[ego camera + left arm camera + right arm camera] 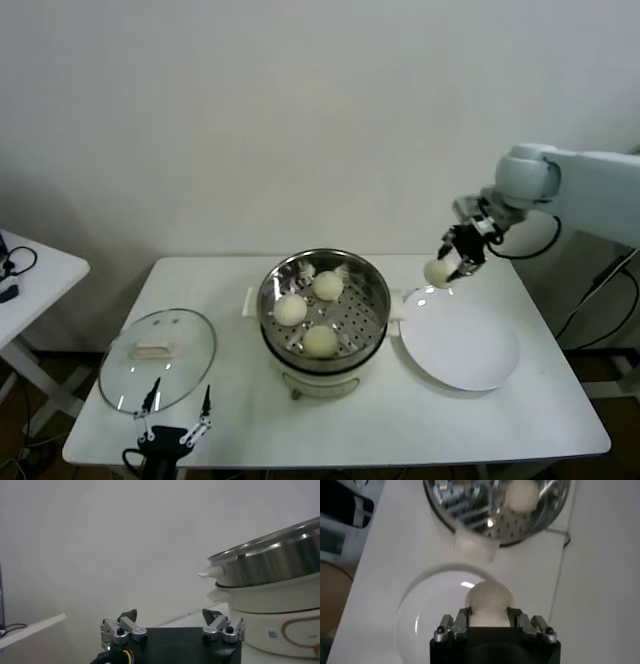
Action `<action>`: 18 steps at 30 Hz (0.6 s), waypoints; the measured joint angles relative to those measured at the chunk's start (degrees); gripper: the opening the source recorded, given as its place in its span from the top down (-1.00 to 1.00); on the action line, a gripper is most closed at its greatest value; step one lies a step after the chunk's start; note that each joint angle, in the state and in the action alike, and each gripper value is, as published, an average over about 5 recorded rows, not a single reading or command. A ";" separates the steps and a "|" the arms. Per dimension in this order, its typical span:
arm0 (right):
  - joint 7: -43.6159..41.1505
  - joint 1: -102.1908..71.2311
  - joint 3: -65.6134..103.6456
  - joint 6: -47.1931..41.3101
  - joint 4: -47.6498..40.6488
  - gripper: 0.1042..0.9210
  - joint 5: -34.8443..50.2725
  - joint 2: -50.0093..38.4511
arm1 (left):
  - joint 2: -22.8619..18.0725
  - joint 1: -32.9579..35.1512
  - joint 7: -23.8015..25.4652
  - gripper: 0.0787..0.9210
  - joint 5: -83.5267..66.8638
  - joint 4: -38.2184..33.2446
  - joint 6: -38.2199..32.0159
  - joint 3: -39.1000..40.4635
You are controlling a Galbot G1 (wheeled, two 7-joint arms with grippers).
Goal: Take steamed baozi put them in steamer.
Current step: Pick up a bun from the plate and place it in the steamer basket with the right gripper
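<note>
The steel steamer (375, 290) stands at the table's middle with three cream baozi on its perforated tray: one at the back (328, 285), one at the left (291, 309), one at the front (320, 341). My right gripper (452, 264) is shut on a fourth baozi (438, 272) and holds it in the air above the far edge of the white plate (462, 347), right of the steamer. In the right wrist view the baozi (489, 602) sits between the fingers, above the plate (427, 612), with the steamer (551, 502) beyond. My left gripper (177, 415) is open and empty near the table's front left edge.
A round glass lid (158, 358) with a white handle lies on the table left of the steamer, just beyond my left gripper. A small white side table (30, 275) stands at far left. The steamer's wall (272, 562) shows beside the left gripper (170, 622).
</note>
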 measured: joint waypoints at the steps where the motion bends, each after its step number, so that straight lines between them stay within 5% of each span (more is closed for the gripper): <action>1: 0.13 0.85 0.29 -0.53 0.85 -0.03 1.12 0.65 | 0.00 0.02 -0.04 -0.77 -0.06 0.02 -0.06 -0.03; 18: 5.74 -5.42 7.72 -6.65 4.29 -0.05 3.01 11.20 | 0.00 -0.57 -0.16 -0.77 -0.41 0.59 -0.19 -0.28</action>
